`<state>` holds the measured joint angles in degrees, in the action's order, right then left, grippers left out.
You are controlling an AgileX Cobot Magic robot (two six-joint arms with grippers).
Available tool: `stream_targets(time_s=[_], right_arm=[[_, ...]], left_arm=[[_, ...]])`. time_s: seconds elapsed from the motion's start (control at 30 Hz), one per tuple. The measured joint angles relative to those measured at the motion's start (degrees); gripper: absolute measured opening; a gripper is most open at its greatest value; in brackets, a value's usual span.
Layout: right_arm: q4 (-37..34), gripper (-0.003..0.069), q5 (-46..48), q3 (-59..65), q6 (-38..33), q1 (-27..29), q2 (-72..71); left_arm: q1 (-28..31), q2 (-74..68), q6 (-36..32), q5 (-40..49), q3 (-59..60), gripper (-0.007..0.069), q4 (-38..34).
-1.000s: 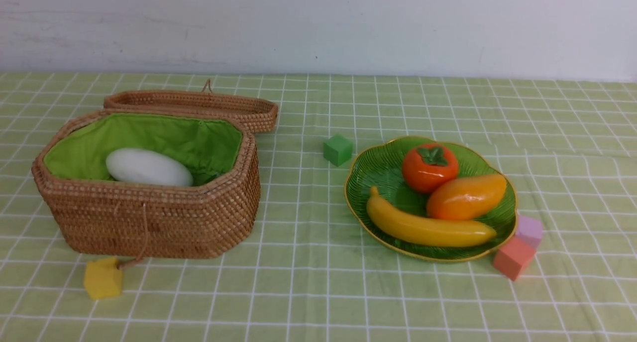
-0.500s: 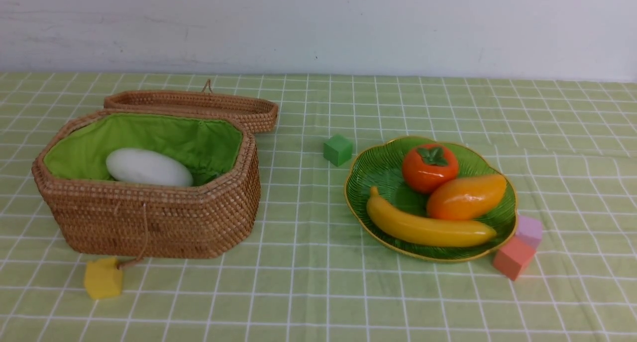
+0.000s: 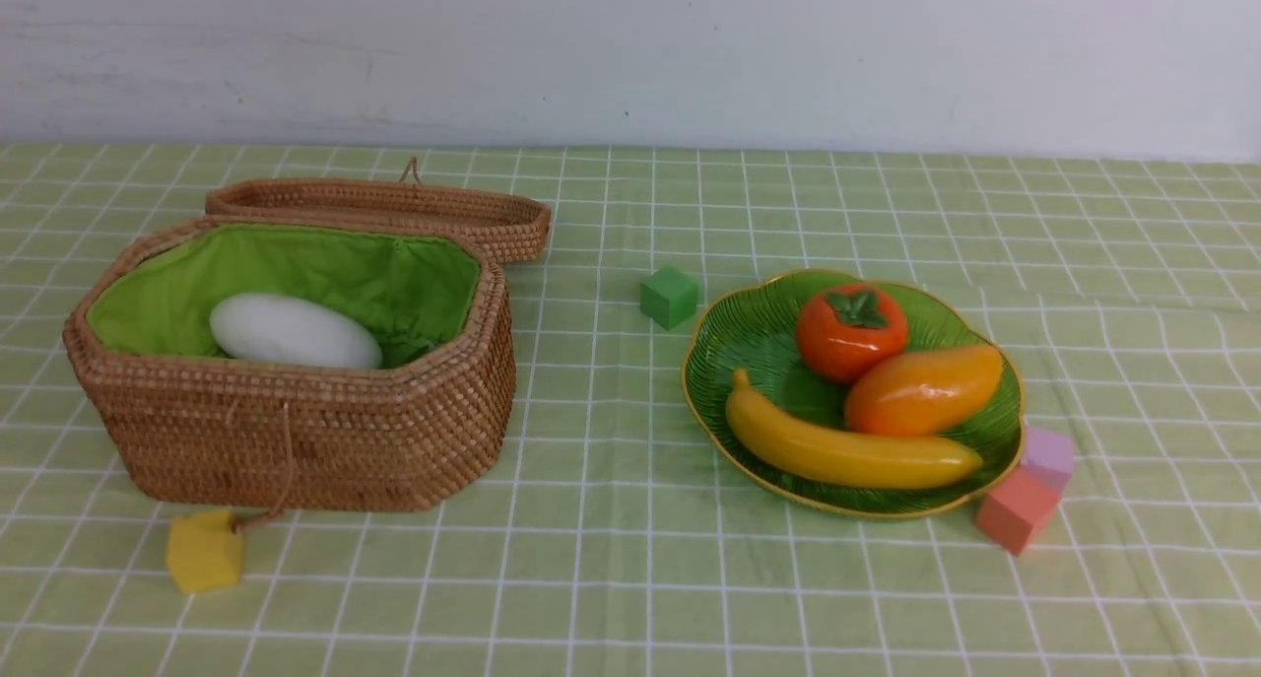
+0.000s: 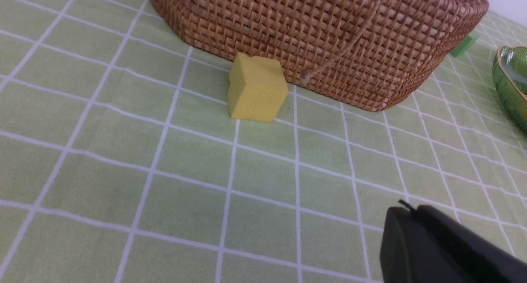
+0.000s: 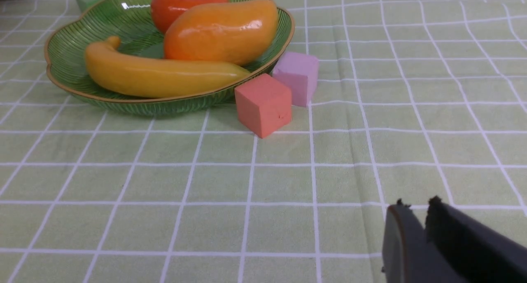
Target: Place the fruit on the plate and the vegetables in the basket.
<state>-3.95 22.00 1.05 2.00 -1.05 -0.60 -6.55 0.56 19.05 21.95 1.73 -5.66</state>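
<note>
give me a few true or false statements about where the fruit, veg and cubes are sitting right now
1. The banana, mango and persimmon all lie on the plate. True.
2. The basket is closed by its lid. False: the basket is open, with the lid lying behind it.
3. A white radish lies inside the basket. True.
4. The yellow cube sits in the plate. False: it is on the cloth in front of the basket.
5. The green cube is stacked on the pink cube. False: it stands alone on the cloth at the plate's far left edge; the pink cube sits by the red cube.
</note>
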Motion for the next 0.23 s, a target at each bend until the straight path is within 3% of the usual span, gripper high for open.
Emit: stream_targets(time_s=[0.23], right_arm=[[0.0,0.0097,0.0,0.0,0.0,0.0,0.0]], left_arm=[[0.0,0.0,0.0,0.0,0.0,-0.0009,0.0]])
